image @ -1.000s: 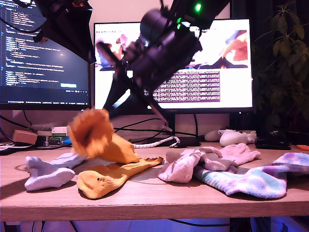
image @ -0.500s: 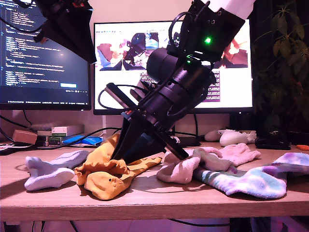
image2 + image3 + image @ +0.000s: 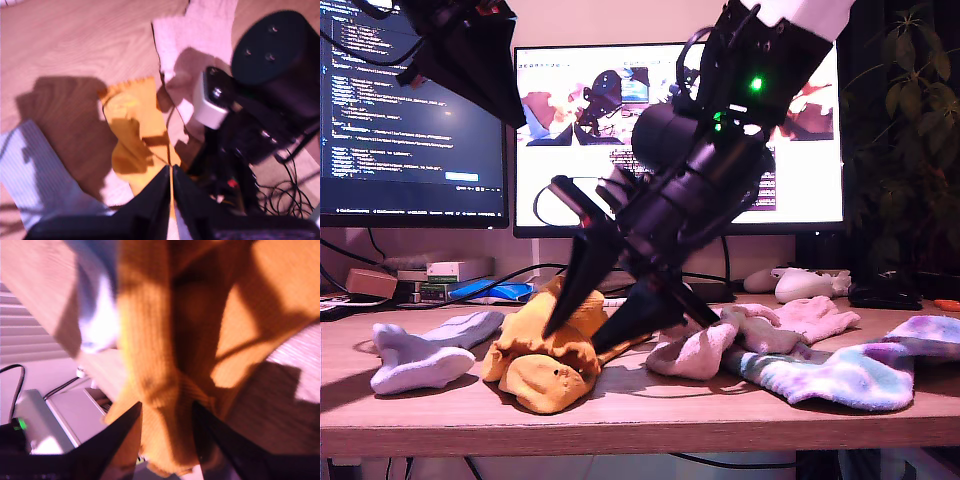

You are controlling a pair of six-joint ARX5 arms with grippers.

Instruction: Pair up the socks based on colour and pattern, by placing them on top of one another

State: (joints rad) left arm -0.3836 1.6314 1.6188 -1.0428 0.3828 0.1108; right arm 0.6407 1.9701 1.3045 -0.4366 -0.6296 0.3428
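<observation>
Wooden surface [image 3: 640, 415] carrying socks. Second claw [image 3: 588, 328] low over mustard socks [image 3: 545, 355], jaws spread apart, nothing gripped; both mustard socks heaped together beneath. First claw [image 3: 171, 186] raised above surface, jaws closed, empty. Lavender-white sock [image 3: 420, 355] toward exterior view's left; pink socks [image 3: 740, 335] and tie-dye sock [image 3: 840, 375] toward exterior view's right.

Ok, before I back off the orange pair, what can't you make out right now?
- Orange socks: my second gripper hides how squarely they overlap in the exterior view, and the second wrist view is too close and blurred.
- My first gripper: not identifiable in the exterior view, where the dark arm runs off the top edge.
- Pink socks: bunched, so the count is unclear.
</observation>
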